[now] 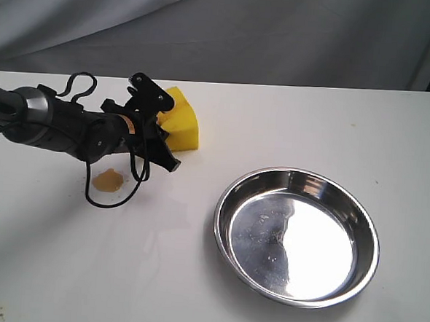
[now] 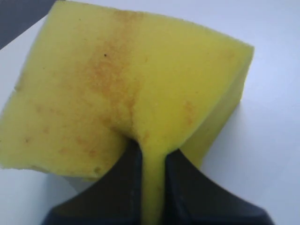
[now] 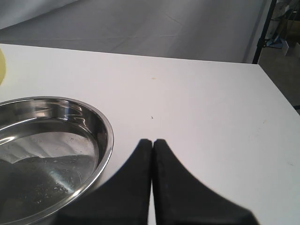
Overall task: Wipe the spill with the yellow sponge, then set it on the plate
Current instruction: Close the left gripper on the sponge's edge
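Note:
The yellow sponge (image 1: 182, 126) sits tilted at the back left of the white table, and my left gripper (image 1: 161, 125) is shut on it. In the left wrist view the sponge (image 2: 126, 84) fills the frame, brown-stained on top, pinched between the two black fingers (image 2: 123, 187). The spill (image 1: 109, 179), a small orange-brown blotch, lies on the table just in front of the left arm. The steel plate (image 1: 358, 213) rests to the right, nothing in it. My right gripper (image 3: 153, 141) is shut on nothing beside the plate (image 3: 105, 136); it does not show in the exterior view.
A black cable (image 1: 114, 199) loops down from the left arm and rings the spill. Grey cloth (image 1: 281, 34) hangs behind the table's far edge. A dark stand leg (image 3: 261, 30) rises past the table's back corner.

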Robot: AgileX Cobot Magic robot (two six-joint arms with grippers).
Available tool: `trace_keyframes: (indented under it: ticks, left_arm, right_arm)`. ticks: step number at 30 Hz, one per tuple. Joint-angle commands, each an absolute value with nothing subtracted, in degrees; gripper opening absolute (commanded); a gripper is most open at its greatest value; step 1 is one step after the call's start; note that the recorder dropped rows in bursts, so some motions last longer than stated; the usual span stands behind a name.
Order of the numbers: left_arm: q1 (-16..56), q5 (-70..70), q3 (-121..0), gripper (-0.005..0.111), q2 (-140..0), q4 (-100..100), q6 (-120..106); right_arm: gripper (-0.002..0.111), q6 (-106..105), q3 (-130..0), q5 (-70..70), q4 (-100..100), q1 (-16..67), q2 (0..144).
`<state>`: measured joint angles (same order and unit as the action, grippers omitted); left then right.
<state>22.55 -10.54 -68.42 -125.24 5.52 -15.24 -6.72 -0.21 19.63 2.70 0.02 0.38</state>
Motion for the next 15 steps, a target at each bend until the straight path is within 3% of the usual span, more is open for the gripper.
trace_keyframes:
  ticks: [1,15]
  left_arm:
    - [22.9,-9.0,-68.3,0.001,-125.5,5.4,-15.7]
    - [22.9,2.2,-68.3,0.000,-115.6,5.4,-15.7]
  right_arm:
    - [0.000,-6.9,0.0,19.6,2.9,0.1,0.0]
    - [0.000,-6.9,0.0,19.6,2.9,0.1,0.0]
